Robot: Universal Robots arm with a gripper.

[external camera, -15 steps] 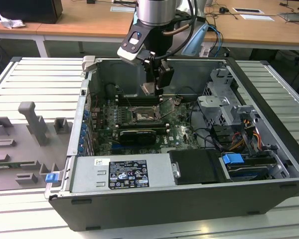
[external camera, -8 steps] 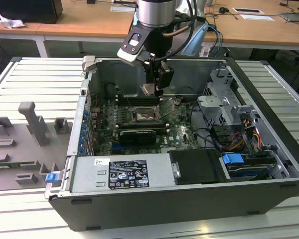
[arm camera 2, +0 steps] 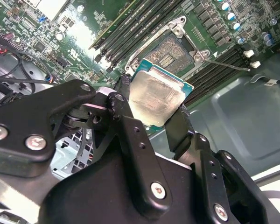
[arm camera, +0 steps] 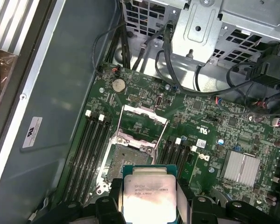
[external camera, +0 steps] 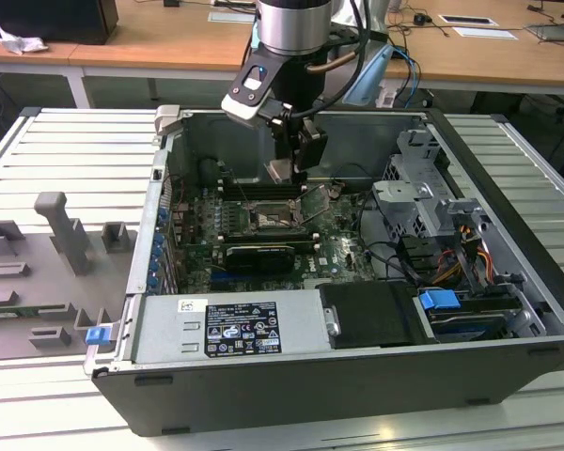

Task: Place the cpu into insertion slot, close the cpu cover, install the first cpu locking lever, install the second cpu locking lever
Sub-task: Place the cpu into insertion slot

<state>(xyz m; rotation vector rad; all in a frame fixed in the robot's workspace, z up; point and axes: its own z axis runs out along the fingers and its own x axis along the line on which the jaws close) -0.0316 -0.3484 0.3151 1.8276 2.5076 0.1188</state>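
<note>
My gripper (external camera: 288, 169) hangs inside the open computer case, shut on the cpu (external camera: 279, 170), a small square chip with a dull silvery face. In both wrist views the cpu (arm camera 2: 155, 99) (arm camera: 147, 193) sits clamped by its edges between the two black fingers (arm camera 2: 178, 127). It hovers above the board, close to the insertion slot (arm camera: 129, 159) (arm camera 2: 175, 51), whose dark contact field lies bare. The cpu cover (arm camera: 144, 122), a thin silver frame, is swung open away from the slot. A thin metal lever (arm camera 2: 227, 65) sticks out beside the slot.
Long memory slots (arm camera: 91, 154) flank the socket on both sides. A long black card (external camera: 258, 256) lies in front of it. A metal drive cage (external camera: 423, 188) with cables stands at the exterior view's right; the power supply (external camera: 230, 329) sits in front. Grey fixtures (external camera: 56, 244) rest outside the case.
</note>
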